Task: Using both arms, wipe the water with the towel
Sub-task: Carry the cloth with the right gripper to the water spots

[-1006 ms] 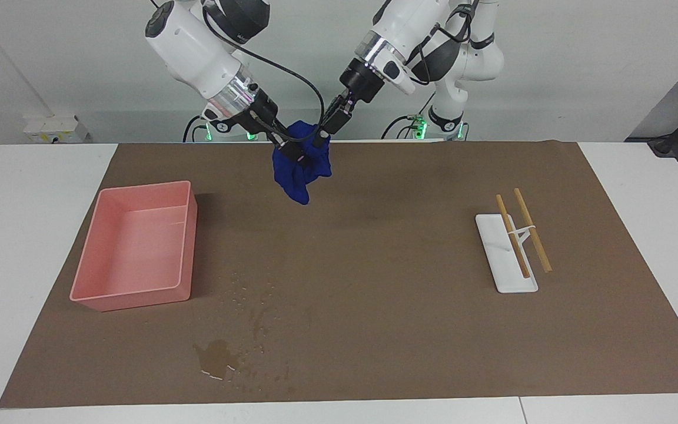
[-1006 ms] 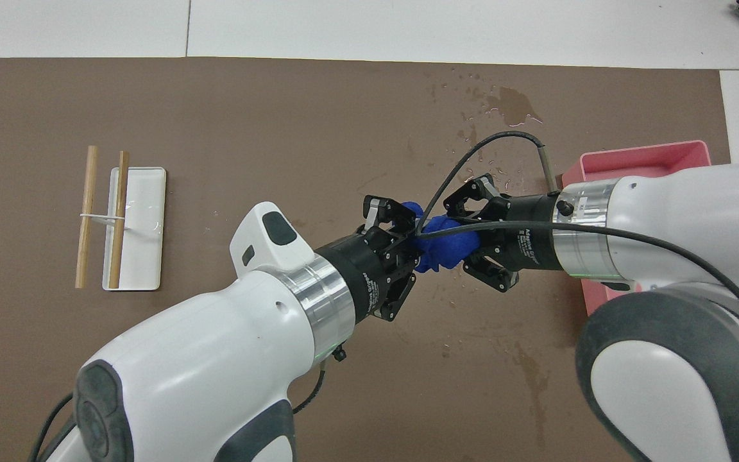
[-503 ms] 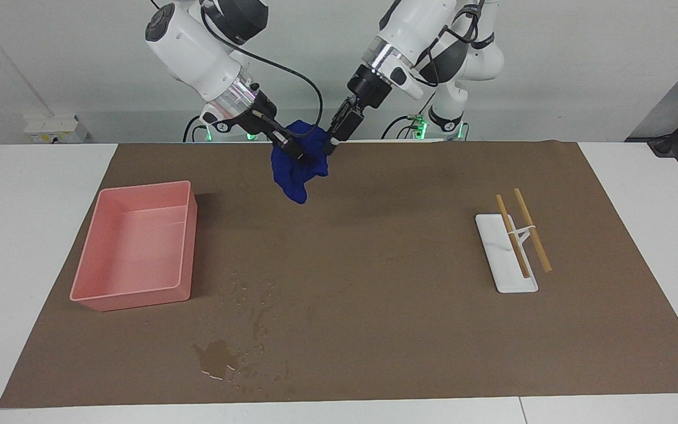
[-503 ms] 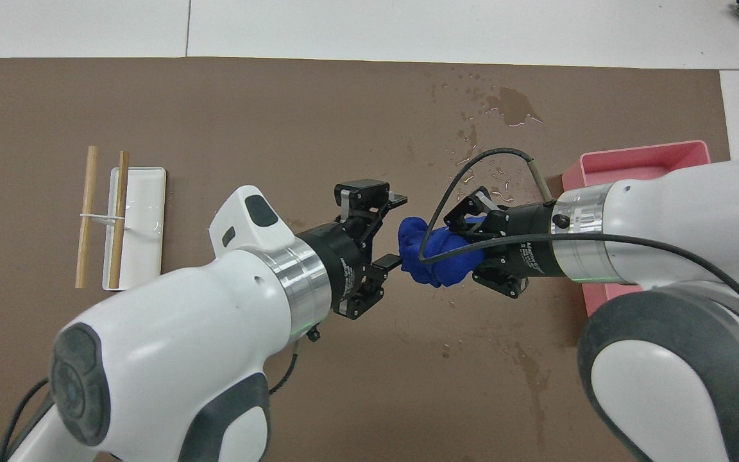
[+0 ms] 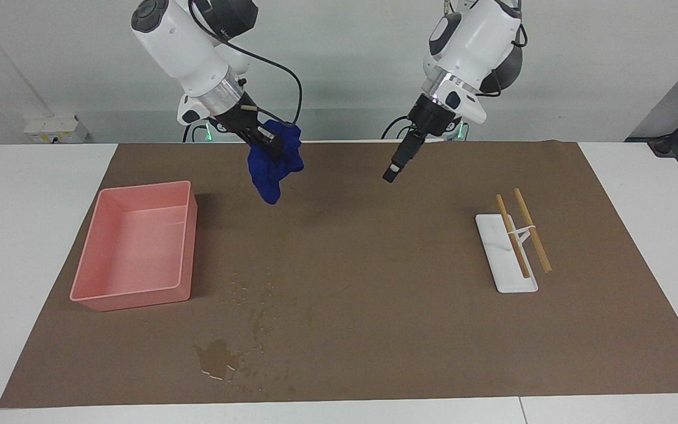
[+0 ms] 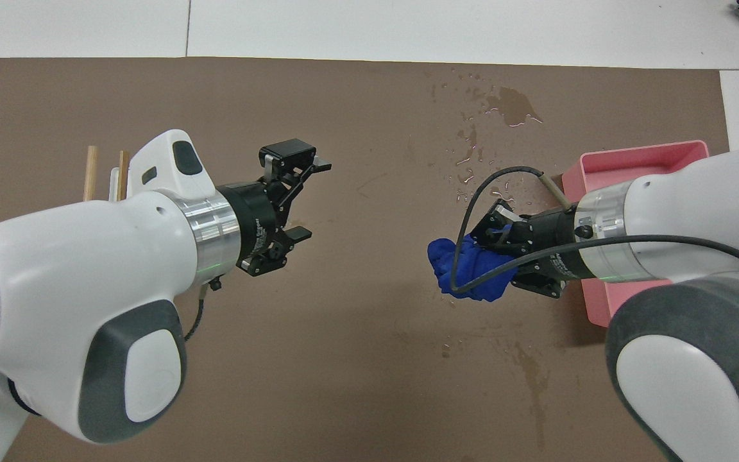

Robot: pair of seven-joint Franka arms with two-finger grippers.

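currently the right gripper [image 5: 268,144] fingers clench the bunched navy-blue soft towel [image 5: 272,166], hanging beside the pink plastic tray [image 5: 133,297], ready for the glossy water puddle [image 5: 216,358]; left gripper [image 6: 308,199] fingers released, clearing space.

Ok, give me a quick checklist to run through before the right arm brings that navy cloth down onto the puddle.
1. Right gripper shut on the bunched navy-blue towel: ok.
2. Left gripper open, holding nothing, over bare brown mat: ok.
3. Towel raised off the mat: ok.
4. Glossy water puddle not yet wiped: not ok.
5. Pink plastic tray beside the droplets, apart from the puddle: ok.
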